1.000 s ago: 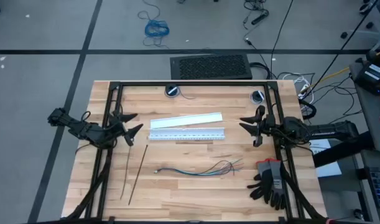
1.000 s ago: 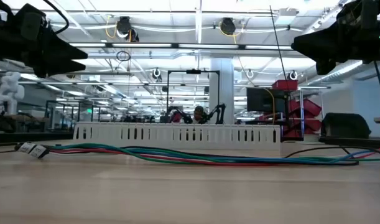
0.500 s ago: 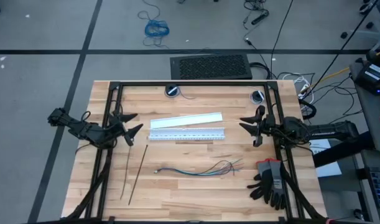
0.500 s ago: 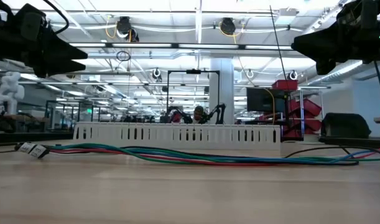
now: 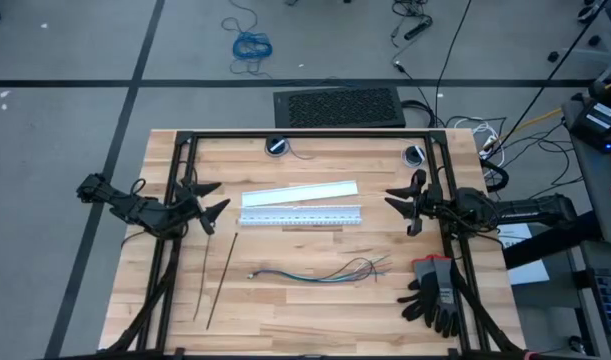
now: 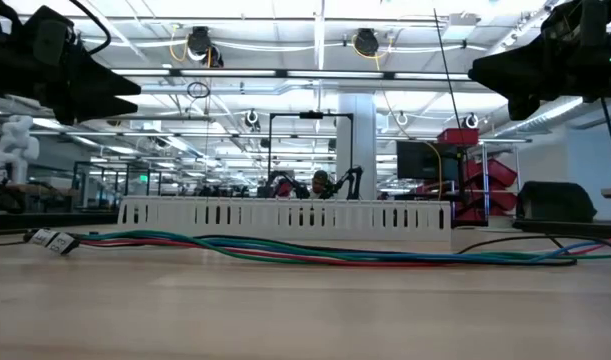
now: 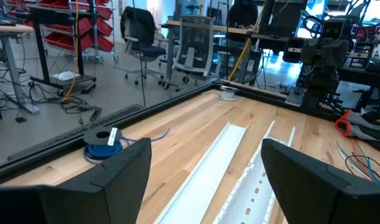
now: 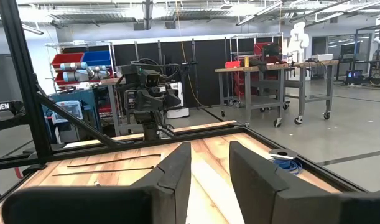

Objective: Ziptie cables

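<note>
Left gripper point(image 5: 213, 200): fingers spread wide, holding nothing, at left centre of the high view above the desk point(image 5: 315, 310). Right gripper point(image 5: 400, 203): fingers partly parted, holding nothing, at right centre. Between them lie two white strips, one slotted and one plain. The cables point(image 5: 320, 270) lie lower centre; the zipties point(image 5: 217, 278) lie lower left, apart from both grippers. Black gloves point(image 5: 435, 292) sit lower right.

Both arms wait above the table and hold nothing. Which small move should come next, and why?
Probably the left gripper should come down toward the zipties. They lie untouched on the table, on the left arm's side, just beside the cables. The left jaws stand open and empty, ready to pick one strip. The right gripper hovers over the table's right side, also empty.
</note>
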